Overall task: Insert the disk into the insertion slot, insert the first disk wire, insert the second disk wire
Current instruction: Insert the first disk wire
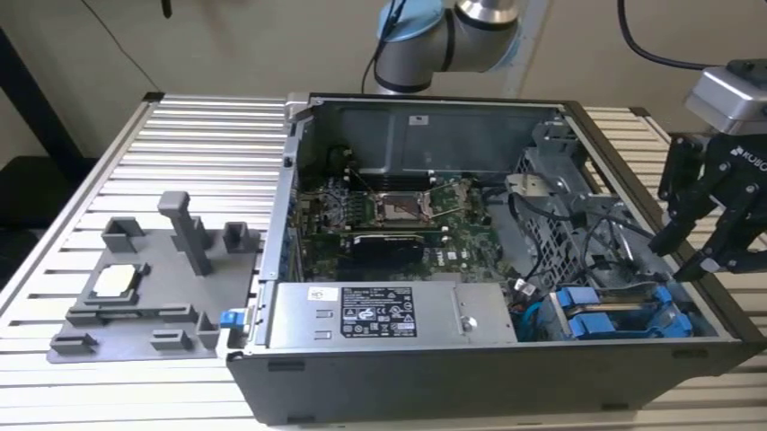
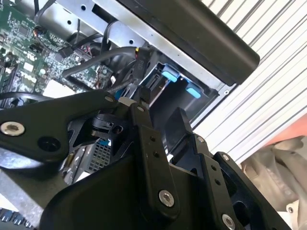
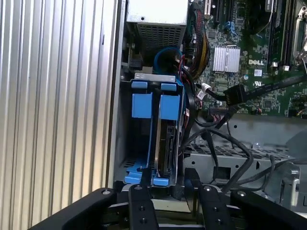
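Observation:
The disk point(image 3: 165, 143) stands on edge in the insertion slot point(image 3: 119, 143) of the grey drive cage, framed by its bright blue bracket point(image 3: 144, 103). In the exterior view the disk point(image 1: 613, 312) lies at the case's near corner on that view's right. My gripper point(image 1: 680, 259) hovers open just above that corner with nothing between its fingers. In the first wrist view the gripper point(image 3: 168, 184) straddles the disk's end from above. Loose black wires point(image 3: 225, 143) hang beside the cage, one ending in a black connector point(image 3: 235, 95). The blue tabs point(image 2: 170, 74) show past the fingers point(image 2: 144, 120).
The open computer case point(image 1: 480, 377) sits on a slatted metal table point(image 1: 192, 144). Inside are a silver labelled power-supply box point(image 1: 383, 314) and a green motherboard point(image 1: 396, 215). A grey fixture point(image 1: 144, 287) lies on the exterior view's left. The arm's base point(image 1: 444, 36) stands behind the case.

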